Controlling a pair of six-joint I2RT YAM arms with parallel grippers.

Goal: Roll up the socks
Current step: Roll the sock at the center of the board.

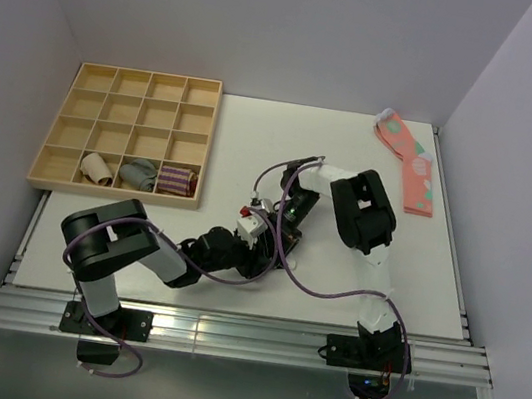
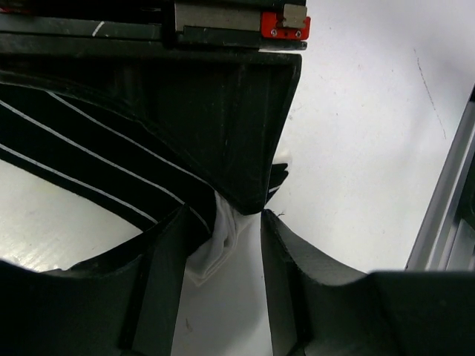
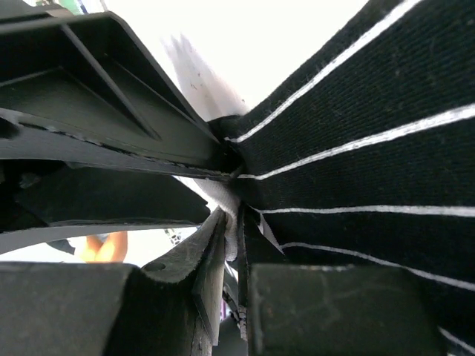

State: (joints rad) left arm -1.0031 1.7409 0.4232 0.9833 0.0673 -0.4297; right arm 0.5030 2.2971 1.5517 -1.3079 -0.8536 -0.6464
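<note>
My arms met over the middle of the flat white table, with the shallow wooden tray of square compartments at its far left and the pink patterned socks at its far right. The small black fabric socks with thin white stripes lay mid-table under my wrists. My right gripper was clamped on their white trim. My left gripper stood apart, its fingers straddling the white trim, perhaps brushing it.
</note>
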